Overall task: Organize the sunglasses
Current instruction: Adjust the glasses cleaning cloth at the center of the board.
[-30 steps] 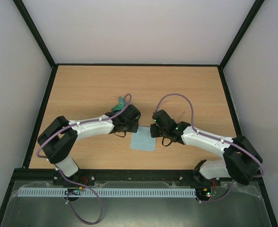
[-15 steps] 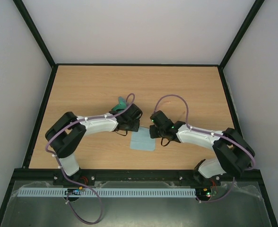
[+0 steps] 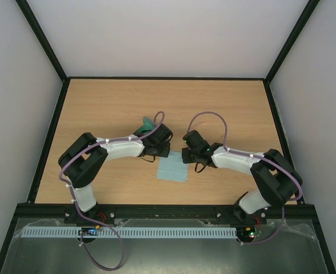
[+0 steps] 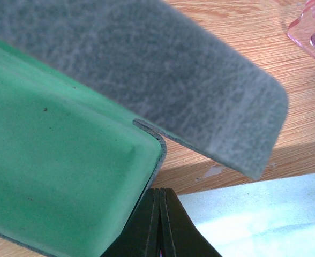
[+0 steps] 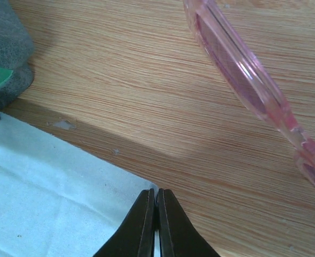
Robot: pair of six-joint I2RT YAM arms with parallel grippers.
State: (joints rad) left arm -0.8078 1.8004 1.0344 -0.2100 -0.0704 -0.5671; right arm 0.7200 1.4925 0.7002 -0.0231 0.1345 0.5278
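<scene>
Both elbows have folded in toward the middle since a second ago: the left arm (image 3: 119,149) now bends closer to its base and the right arm (image 3: 236,160) has drawn its elbow up and inward, while the two wrists have stayed almost where they were, facing each other over the wooden surface (image 3: 99,103). At the left gripper (image 4: 158,214) the fingers are pressed together with nothing seen between them. Their tips sit at the rim of the open case (image 4: 50,171), whose green lining fills the space ahead and to the left of that gripper, and the case's grey lid (image 4: 173,80) slants across above it. Just right of the same tips lies the pale blue cloth (image 3: 172,170), flat on the wood. At the right gripper (image 5: 156,214) the fingers are likewise closed to a hairline. Their tips are at the edge of the cloth, which spreads to this gripper's left; whether they touch it cannot be told. The sunglasses (image 5: 243,64) rest on the bare wood ahead and to the right of the right gripper, apart from the cloth and outside the case, their pink frame running diagonally. From the left wrist only one pink corner shows, far ahead to the right.
</scene>
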